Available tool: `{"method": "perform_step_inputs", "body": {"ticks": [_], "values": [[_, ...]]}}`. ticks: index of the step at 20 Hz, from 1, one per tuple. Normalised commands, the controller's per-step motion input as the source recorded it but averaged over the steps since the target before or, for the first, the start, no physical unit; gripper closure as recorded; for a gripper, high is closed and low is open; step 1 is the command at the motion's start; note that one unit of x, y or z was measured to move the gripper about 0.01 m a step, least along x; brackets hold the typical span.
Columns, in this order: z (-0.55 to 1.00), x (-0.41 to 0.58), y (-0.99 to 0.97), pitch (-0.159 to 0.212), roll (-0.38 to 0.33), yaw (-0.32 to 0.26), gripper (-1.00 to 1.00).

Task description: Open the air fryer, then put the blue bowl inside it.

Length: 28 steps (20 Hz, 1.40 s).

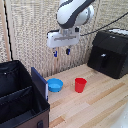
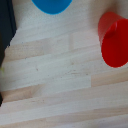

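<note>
A: Where is the robot's hand [image 1: 61, 51]?

B: It hangs high in the air, above the wooden surface [image 1: 95, 102]. Its two dark fingers [image 1: 54, 52] with blue tips point down. There is a gap between them and nothing is in it, so the hand is let go and holds nothing.

A: And the blue bowl [image 1: 55, 85]?

B: It sits on the surface, below the hand. It is right beside the black fabric case [image 1: 20, 95], which fills the 8 o'clock corner of the exterior view. The bowl sits open side up.

A: What is next to the bowl?

B: A red cup [image 1: 80, 84]. It stands upright at the bowl's 3 o'clock, near it but not touching.

A: Where is the air fryer [image 1: 108, 52]?

B: It is at 2 o'clock in the exterior view, well apart from the bowl and the cup. It is a big black box. The air fryer handle [image 1: 103, 60] is a short bar on its front. The drawer looks pushed in and shut.

A: What does the wrist view show?

B: Pale wood boards, a bit of the blue bowl [image 2: 51, 5] and most of the red cup [image 2: 115, 40]. I cannot see the fingers there.
</note>
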Motion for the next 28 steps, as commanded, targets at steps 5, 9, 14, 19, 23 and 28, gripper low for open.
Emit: {"method": "perform_step_inputs", "body": {"ticks": [5, 9, 14, 19, 23, 28], "values": [[0.02, 0.059, -0.02, -0.006, -0.026, -0.375, -1.00], [0.02, 0.040, -0.02, 0.000, -0.024, -0.375, -1.00], [0.04, 0.077, -0.03, 0.000, -0.066, -0.374, -1.00], [0.04, 0.143, -0.05, 0.000, -0.176, -0.330, -1.00], [0.00, 0.132, -0.09, 0.000, -0.269, -0.262, -1.00], [0.00, 0.098, -0.10, 0.000, -0.347, -0.202, -1.00]]}}
